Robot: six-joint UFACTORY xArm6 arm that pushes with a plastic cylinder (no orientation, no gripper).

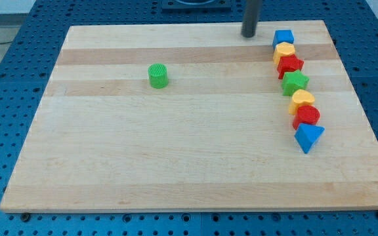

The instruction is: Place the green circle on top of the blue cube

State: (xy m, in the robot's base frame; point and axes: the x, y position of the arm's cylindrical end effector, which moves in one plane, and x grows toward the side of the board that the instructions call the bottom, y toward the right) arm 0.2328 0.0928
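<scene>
Wooden board (176, 144), blue pegboard (5, 98), green circle (157, 75)

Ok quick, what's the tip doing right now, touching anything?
My tip: no gripper, holding nothing, touching no block; at the view's top, left of the blue cube, far from the green circle.

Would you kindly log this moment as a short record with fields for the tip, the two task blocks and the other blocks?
tip: my tip near the view's top edge, left of the blue cube, not touching it
green circle: alone, left of centre
blue cube: top of a curved row at the view's right
row below cube: yellow block, red star, green star, yellow heart, red block, blue triangle
surface: wooden board
</scene>
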